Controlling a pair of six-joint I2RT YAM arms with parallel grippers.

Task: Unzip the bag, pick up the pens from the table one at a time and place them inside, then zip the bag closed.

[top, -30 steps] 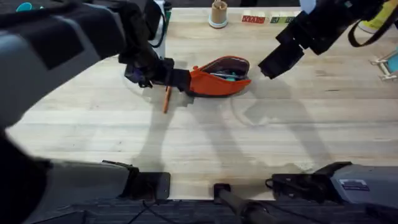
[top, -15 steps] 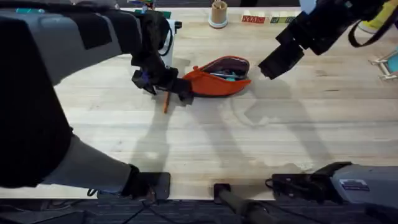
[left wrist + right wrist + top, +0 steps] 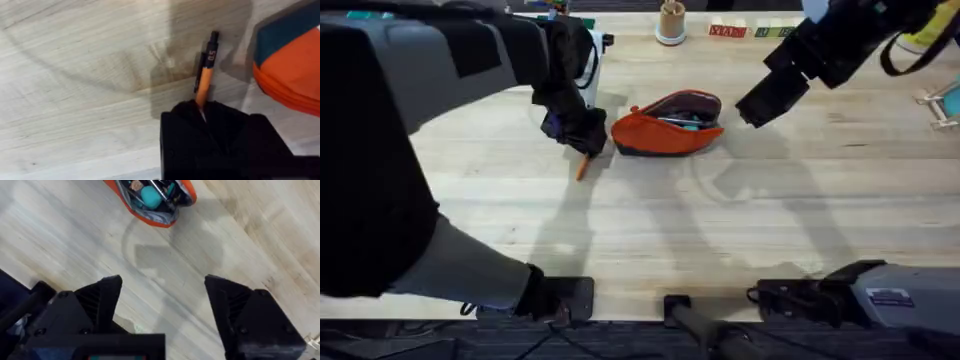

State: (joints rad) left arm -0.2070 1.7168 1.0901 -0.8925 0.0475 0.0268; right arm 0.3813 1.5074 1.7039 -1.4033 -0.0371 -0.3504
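Now the left claw (image 3: 582, 140) grips the orange pen (image 3: 204, 75) just beside the open bag (image 3: 667, 124), which lies toward the desk's (image 3: 720, 230) far edge; the right claw (image 3: 162, 305) hovers nearby, spread wide.

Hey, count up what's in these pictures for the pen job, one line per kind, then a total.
Bags: 1, the orange bag, unzipped, with items inside.
Pens outside the bag: 1, the orange pen, at the left gripper.
Grippers: 2, the left one and the right gripper, open above the table.
Total: 4.
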